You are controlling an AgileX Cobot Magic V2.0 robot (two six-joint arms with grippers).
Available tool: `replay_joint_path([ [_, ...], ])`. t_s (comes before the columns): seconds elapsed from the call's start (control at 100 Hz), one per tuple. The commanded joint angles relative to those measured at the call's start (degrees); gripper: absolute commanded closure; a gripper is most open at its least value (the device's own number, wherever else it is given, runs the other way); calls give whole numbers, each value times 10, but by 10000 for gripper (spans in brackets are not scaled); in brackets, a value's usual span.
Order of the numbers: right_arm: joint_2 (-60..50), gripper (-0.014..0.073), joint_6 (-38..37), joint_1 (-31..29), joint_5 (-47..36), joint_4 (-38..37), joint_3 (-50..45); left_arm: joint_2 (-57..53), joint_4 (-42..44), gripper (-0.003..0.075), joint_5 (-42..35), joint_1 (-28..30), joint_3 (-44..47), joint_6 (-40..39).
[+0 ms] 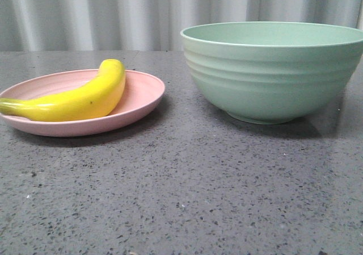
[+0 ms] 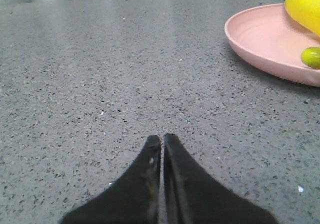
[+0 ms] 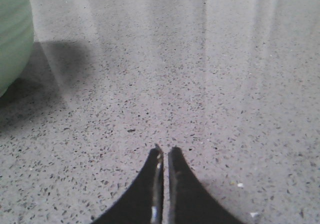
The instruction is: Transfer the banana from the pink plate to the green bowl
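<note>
Banana (image 1: 76, 99) lies lengthwise in the plate (image 1: 142, 90) toward the bench's left edge, stem end overhanging the rim, nothing gripping it. The bowl (image 1: 272, 73) stands well apart toward the right edge, mouth open upward (an easy drop, I judge). Both the left gripper (image 2: 162, 138) and the right gripper (image 3: 164, 150) hover low over bare bench (image 1: 187, 187) with jaws pressed together, empty. Open bench between plate and bowl leaves room to carry across.
</note>
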State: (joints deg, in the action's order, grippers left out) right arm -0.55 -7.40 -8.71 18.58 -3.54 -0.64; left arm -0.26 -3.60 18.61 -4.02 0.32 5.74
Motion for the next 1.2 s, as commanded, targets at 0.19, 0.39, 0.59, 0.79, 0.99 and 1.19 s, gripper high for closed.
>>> replay_joint_path([
  [0.19, -11, 657, 2, -2, -10, -7, -13, -17, -2, 741, -41, -5, 4, -6],
  [0.39, -11, 657, 2, -2, -10, -7, -13, -17, -2, 741, -43, -5, 4, -6],
  [0.59, -11, 657, 2, -2, -10, -7, -13, -17, -2, 741, -47, -5, 4, -6],
  [0.79, -11, 657, 2, -2, -10, -7, -13, -17, -2, 741, -90, -5, 4, -6],
  [0.99, -11, 657, 2, -2, -29, -8, -13, -17, -2, 741, -120, -5, 4, -6],
  [1.19, -11, 657, 2, -2, -88, -8, -13, -17, -2, 741, -121, -5, 4, -6],
])
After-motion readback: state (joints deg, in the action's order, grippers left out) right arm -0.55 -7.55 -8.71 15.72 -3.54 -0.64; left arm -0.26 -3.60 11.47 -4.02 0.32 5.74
